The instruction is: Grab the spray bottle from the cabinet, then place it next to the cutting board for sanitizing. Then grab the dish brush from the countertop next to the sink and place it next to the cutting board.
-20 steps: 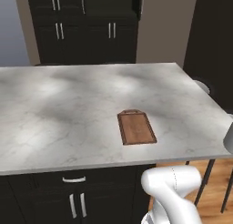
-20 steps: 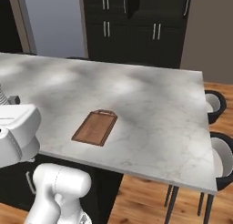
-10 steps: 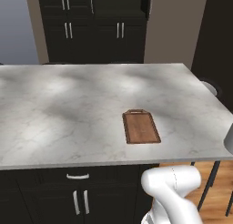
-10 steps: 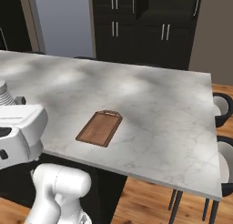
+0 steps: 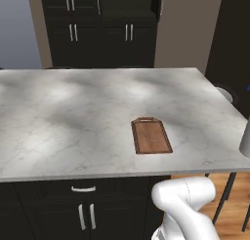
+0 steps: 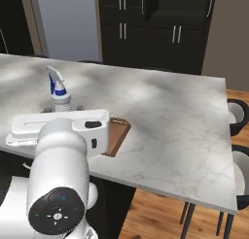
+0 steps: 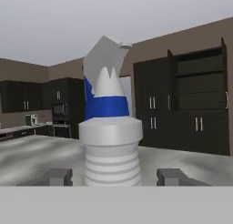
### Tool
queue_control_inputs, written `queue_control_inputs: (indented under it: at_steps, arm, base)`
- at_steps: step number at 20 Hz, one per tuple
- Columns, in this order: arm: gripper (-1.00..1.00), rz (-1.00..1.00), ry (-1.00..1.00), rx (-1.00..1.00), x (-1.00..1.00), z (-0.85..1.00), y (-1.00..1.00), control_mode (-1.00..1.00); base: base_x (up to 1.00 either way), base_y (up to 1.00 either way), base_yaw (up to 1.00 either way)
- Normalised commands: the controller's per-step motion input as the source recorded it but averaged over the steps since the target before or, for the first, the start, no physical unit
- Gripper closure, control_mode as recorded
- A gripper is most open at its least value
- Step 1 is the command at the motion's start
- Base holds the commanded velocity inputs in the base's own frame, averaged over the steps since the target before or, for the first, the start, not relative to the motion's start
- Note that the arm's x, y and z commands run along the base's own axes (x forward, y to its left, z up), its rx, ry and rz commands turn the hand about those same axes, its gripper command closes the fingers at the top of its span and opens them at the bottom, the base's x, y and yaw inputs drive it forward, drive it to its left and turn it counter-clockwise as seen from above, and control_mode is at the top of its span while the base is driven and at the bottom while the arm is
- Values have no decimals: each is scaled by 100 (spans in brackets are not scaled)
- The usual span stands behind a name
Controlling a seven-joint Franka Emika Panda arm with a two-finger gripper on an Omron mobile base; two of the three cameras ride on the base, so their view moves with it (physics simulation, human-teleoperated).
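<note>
My gripper (image 6: 62, 108) is shut on the spray bottle (image 6: 58, 91), a white bottle with a blue trigger that stands upright above my hand. In the hand view the spray bottle (image 7: 111, 141) rises between the fingertips (image 7: 57, 176) of my gripper (image 7: 113, 176). The reddish-brown cutting board (image 5: 151, 135) lies flat near the front right of the marble countertop (image 5: 73, 112). In the right base view my hand covers part of the cutting board (image 6: 117, 132), and the bottle hangs just left of it. The dark cabinet (image 5: 97, 29) stands behind the island. The dish brush and the sink are out of view.
Round stools (image 6: 238, 117) stand along the island's right side, above a wooden floor. The island's front edge is close to the board. Dark drawers with silver handles (image 5: 83, 189) sit below the front edge. An open shelf niche (image 7: 200, 82) shows in the tall cabinets.
The base has driven and both views have shifted. My hand with the spray bottle has swung from the left edge of the right base view to in front of the cutting board.
</note>
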Motion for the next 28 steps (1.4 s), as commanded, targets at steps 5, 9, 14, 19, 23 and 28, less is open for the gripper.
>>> queue_control_inputs:
  at_steps: [5, 9, 14, 19, 23, 28]
  arm:
    - [100, 18, -12, 7, 84, -69, -29, -100]
    - [100, 16, -11, 5, 92, -62, -8, -100]
    - [100, 11, -12, 1, 80, -56, 0, -100]
    - [100, 4, -3, 0, 96, -43, 0, -100]
    - [100, 6, 0, 0, 96, -38, -17, -100]
    - [100, 9, -1, 2, 73, -35, -31, -100]
  base:
    - [0, 0, 0]
    - [0, 0, 0]
    - [0, 0, 0]
    - [0, 0, 0]
    - [0, 0, 0]
    - [0, 0, 0]
